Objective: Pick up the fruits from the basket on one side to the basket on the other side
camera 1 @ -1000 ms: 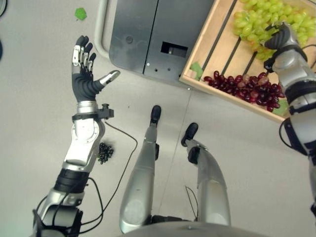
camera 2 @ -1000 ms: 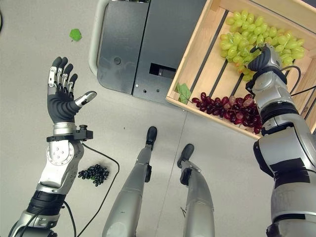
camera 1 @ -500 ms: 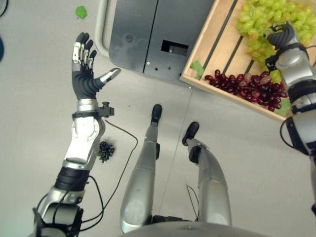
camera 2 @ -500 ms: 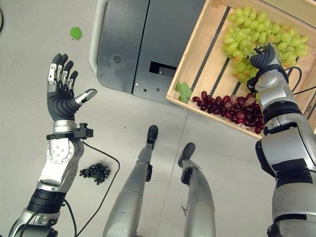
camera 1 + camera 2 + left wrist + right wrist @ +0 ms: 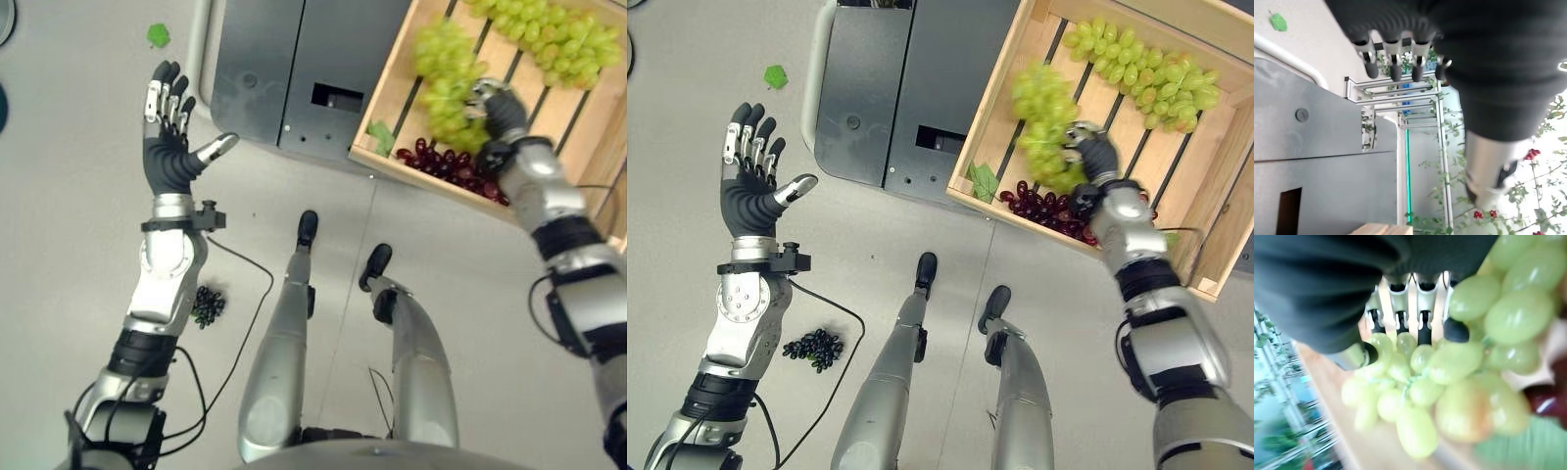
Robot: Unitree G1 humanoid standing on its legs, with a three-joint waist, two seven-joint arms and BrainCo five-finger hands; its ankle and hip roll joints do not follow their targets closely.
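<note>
1. No readable writing on anything in view.
2. Right hand (image 5: 1095,157) is raised over the near-left part of the wooden crate (image 5: 991,137), arm reaching in from the lower right, fingers (image 5: 1423,328) curled and clamped on a bunch of green grapes (image 5: 1043,117).
3. That held green bunch hangs beside the right hand, lifted above the crate's slats, over the crate's near-left corner.
4. A second green grape bunch (image 5: 1151,73) lies inside the crate at its far side, apart from the right hand.
5. Red grapes (image 5: 1043,211) lie inside the crate along its near wall, just under the right hand's wrist.
6. A green leaf (image 5: 982,180) sits in the crate's near-left corner, beside the red grapes.
7. Left hand (image 5: 168,147) is held up well left of the crate, palm turned inward, fingers straight and spread, thumb out, holding nothing.
8. A grey metal cart base (image 5: 260,69) with a rectangular slot stands just left of the crate, between it and the left hand.
9. A small dark grape cluster (image 5: 208,303) lies on the floor, far left of the crate and nearer than it, by the left forearm.
10. A loose green leaf scrap (image 5: 158,35) lies on the floor left of the cart base, beyond the left hand.
</note>
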